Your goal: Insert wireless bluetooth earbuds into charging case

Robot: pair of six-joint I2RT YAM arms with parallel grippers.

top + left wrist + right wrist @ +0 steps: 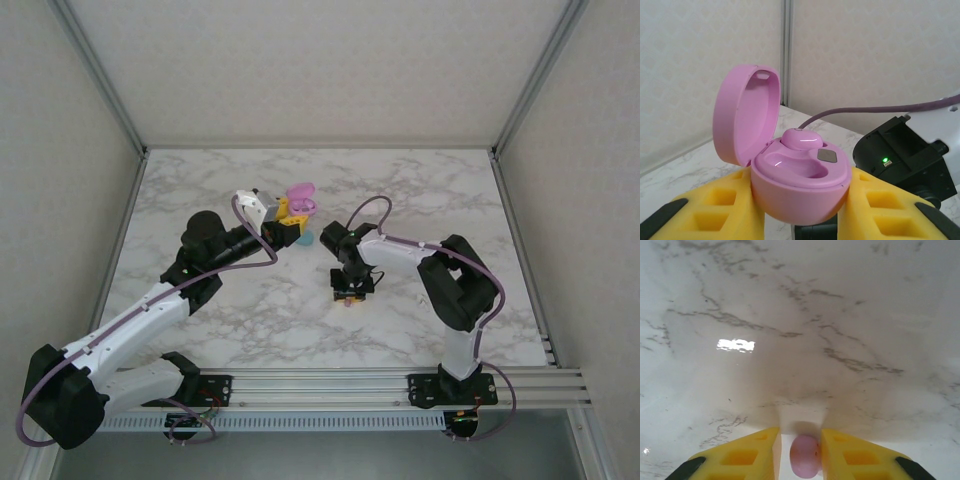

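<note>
Note that the left gripper (283,212) clamps the pink charging case (800,192), lid open, raised off the marble table (790,315). The case lies left of and beyond the right gripper (800,445). Its nearer socket (799,167) is vacant. The right gripper's fingers flank a loose pink earbud (805,457) on the table; you cannot tell whether they grip it.

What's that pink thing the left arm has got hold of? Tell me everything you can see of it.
It is a small oval case of glossy pink plastic, held upright and gripped on both sides by the yellow fingers of the left tool, near the middle of the marble table. Its hinged lid stands open at the back. Inside, one pink bud sits in a well, the well beside it is empty, and a small grey square lies near the rim.
</note>
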